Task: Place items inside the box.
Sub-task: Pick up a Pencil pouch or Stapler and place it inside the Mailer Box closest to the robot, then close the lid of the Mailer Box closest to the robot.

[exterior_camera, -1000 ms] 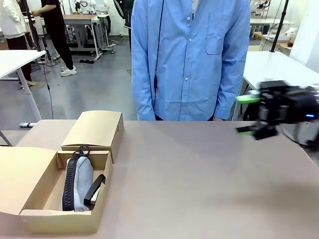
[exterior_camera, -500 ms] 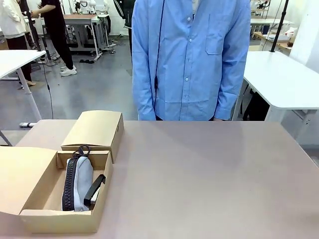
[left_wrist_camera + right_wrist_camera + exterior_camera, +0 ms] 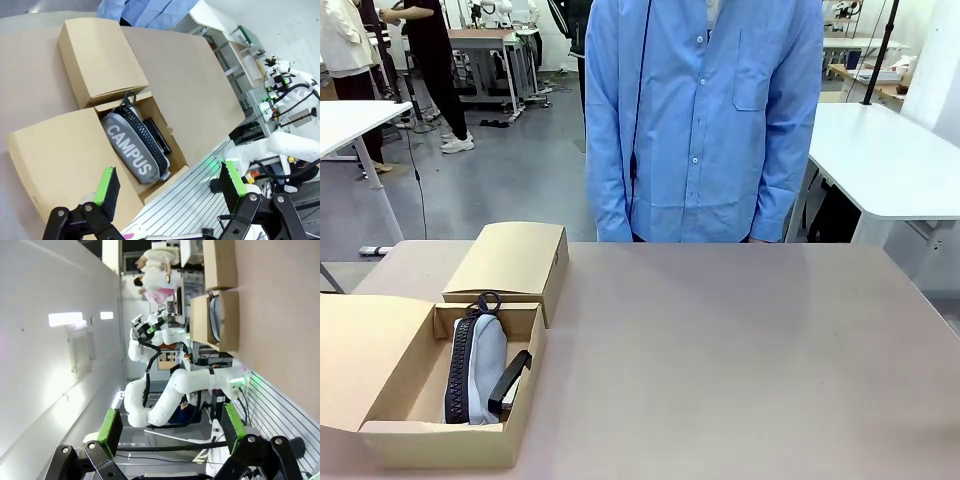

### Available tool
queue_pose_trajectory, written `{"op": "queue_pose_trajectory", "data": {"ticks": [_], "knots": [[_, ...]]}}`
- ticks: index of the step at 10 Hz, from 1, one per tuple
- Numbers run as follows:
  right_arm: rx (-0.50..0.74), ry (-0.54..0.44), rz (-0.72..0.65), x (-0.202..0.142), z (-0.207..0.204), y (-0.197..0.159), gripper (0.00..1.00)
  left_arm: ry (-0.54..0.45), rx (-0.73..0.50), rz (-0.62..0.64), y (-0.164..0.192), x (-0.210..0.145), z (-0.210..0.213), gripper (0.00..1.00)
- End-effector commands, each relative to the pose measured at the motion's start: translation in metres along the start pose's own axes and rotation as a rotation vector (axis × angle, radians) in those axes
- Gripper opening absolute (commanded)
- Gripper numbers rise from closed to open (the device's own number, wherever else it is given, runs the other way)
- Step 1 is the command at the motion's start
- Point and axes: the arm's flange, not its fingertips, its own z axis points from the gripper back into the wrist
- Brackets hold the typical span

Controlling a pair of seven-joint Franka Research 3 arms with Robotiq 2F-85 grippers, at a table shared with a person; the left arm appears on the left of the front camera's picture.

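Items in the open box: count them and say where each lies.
2 visible. The grey pencil case lies along the open box; a black stapler sits beside it, against the box wall. Others may be hidden underneath.

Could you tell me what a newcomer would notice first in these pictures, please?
Probably the open cardboard box at the table's near left corner, holding a grey case marked "CAMPUS" with a black stapler beside it. Next, the person in a blue shirt standing at the far edge, and the closed box just behind the open one.

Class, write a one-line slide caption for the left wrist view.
Open left gripper hovers above a cardboard box holding a grey "CAMPUS" pencil case and a black stapler.
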Motion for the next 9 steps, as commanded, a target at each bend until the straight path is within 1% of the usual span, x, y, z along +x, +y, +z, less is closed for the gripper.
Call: {"op": "queue_pose_trajectory", "data": {"ticks": [1,7,8,9], "knots": [[0.025,-0.005,-0.015,0.001,0.001,0.005,1.00,-0.014,-0.016,-0.019,-0.001,-0.001,-0.002,1.00],[0.025,-0.005,-0.015,0.001,0.001,0.005,1.00,-0.014,-0.016,-0.019,-0.001,-0.001,-0.002,1.00],[0.025,-0.005,-0.015,0.001,0.001,0.005,1.00,0.000,0.000,0.000,0.000,0.000,0.000,1.00],[0.025,-0.005,-0.015,0.001,0.001,0.005,1.00,0.093,-0.082,-0.240,-0.009,0.010,-0.012,1.00]]}}
